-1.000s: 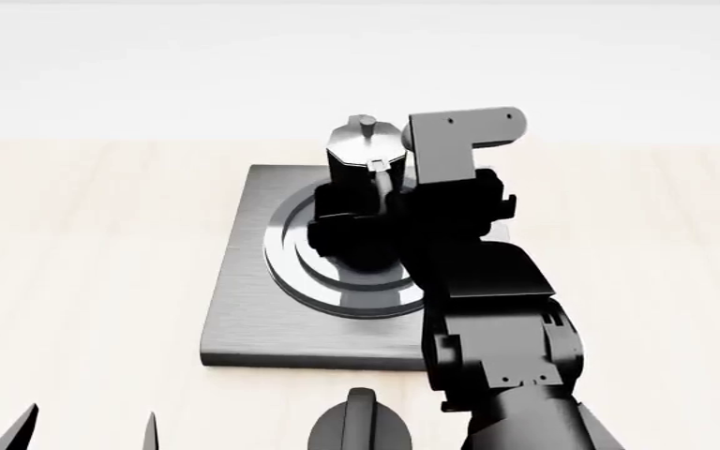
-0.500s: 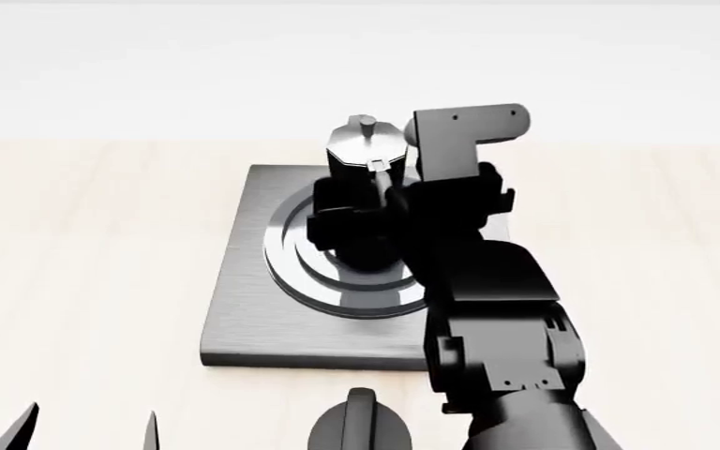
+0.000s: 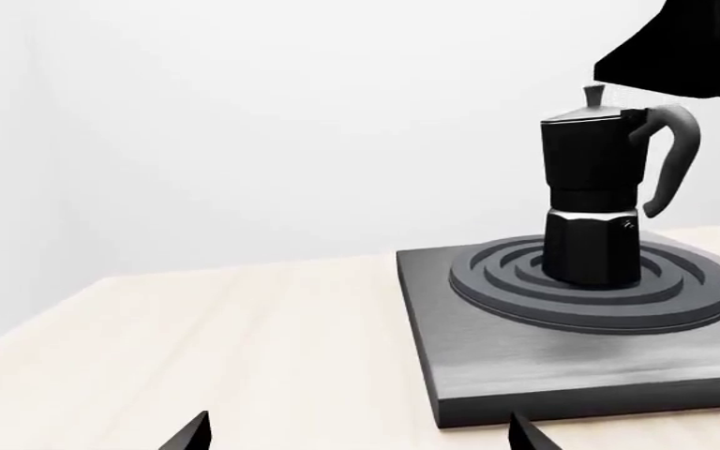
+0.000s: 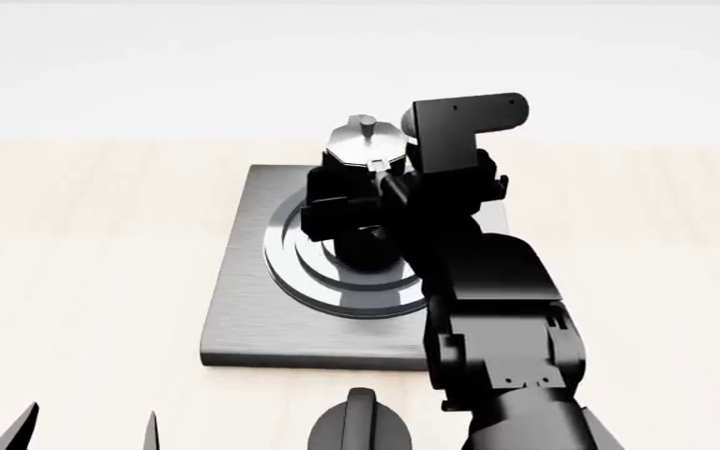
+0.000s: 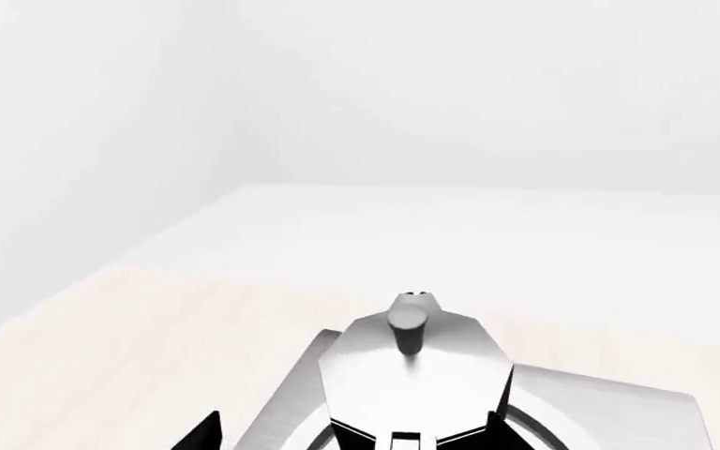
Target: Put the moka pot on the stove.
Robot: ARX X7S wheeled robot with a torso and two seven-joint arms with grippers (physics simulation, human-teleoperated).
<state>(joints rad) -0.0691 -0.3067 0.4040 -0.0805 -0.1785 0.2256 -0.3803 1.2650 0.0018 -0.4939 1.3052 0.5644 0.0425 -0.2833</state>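
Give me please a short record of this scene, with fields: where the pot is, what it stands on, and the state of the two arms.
pot: moka pot upright, lid shut
support: centred on the ring burner of the stove
stove location: on a light wooden table
right gripper: at the upper right side of the pot; whether it grips cannot be told
left gripper: low, before the stove, jaws open, holding nothing
dial knob: in front of the stove

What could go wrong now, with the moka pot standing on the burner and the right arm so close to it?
1. The right gripper sits right against the moka pot; pulling away sideways may catch the handle and tip the tall, narrow pot.
2. The pot stands upright on the stove rings; a nudge might slide it off centre.
3. Whether the fingers have released cannot be told; lifting may carry the pot up.
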